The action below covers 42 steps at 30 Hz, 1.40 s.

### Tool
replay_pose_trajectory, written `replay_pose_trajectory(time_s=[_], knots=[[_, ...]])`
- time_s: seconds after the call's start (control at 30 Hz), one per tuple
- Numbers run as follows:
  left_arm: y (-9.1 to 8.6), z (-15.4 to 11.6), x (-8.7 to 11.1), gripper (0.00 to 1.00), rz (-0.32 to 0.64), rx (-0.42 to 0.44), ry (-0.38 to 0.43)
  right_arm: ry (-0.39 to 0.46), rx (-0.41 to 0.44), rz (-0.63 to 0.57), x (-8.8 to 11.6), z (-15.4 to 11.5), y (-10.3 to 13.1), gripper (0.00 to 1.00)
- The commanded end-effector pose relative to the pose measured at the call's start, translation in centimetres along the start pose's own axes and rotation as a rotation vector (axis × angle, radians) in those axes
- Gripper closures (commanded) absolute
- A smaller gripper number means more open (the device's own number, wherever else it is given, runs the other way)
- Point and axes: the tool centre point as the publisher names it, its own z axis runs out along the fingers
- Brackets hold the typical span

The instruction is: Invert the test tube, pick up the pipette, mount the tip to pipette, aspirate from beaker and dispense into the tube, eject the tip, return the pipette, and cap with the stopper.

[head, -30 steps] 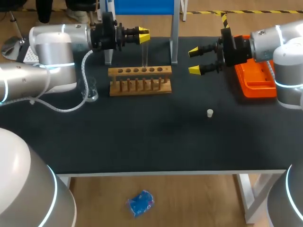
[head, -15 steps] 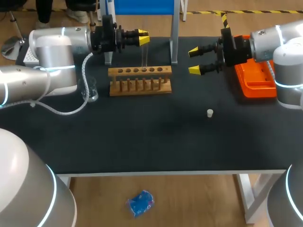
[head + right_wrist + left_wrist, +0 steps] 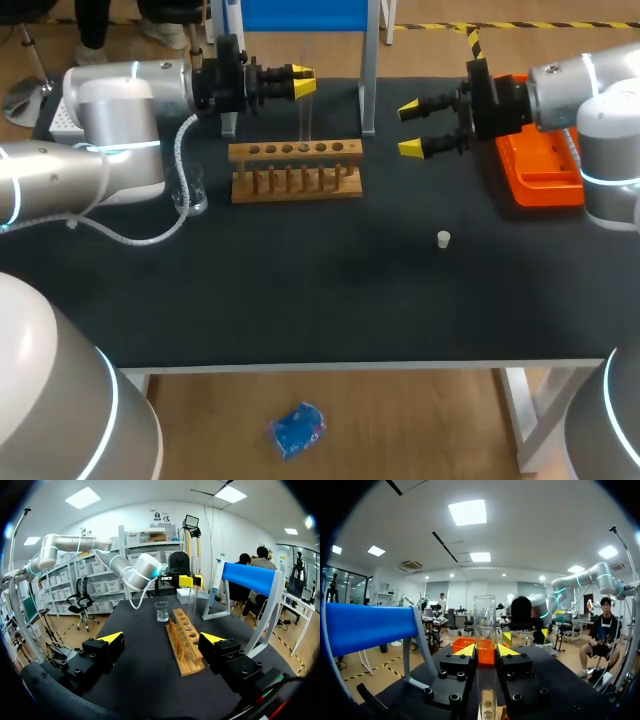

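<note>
Leftmost, one clear glass beaker (image 3: 193, 196) stands beside the single slatted wooden rack (image 3: 295, 168). Above the rack, the left gripper (image 3: 304, 79) pinches one clear glass test tube (image 3: 304, 118) near its top; the tube's long axis is vertical, with its lower end just over the rack. One small white cylindrical stopper (image 3: 443, 239) sits on the matte black table (image 3: 330, 300). The right gripper (image 3: 409, 128) hangs wide open and empty beside one orange plastic tray (image 3: 540, 172).
</note>
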Motion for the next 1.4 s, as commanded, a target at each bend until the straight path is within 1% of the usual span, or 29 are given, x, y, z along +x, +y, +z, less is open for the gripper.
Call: replay_pose_trajectory(time_s=[0.03, 0.67, 0.87, 1.0, 1.4], knots=[[0.3, 0.1, -0.1, 1.00, -0.001, 0.003, 0.003, -0.001, 0.000, 0.000, 0.0, 0.0, 0.0, 0.00], [0.9, -0.2, 0.0, 1.00, -0.002, -0.004, -0.005, -0.001, 0.000, 0.000, 0.0, 0.0, 0.0, 0.00], [1.0, -0.4, 0.1, 1.00, -0.002, -0.022, -0.005, -0.001, 0.000, 0.000, 0.0, 0.0, 0.0, 0.00], [1.1, -0.6, 0.1, 1.00, -0.003, -0.045, -0.001, -0.001, 0.000, 0.000, 0.0, 0.0, 0.0, 0.00], [1.4, -1.4, 0.5, 1.00, -0.014, -0.156, 0.020, -0.001, 0.000, 0.000, 0.0, 0.0, 0.0, 0.00]])
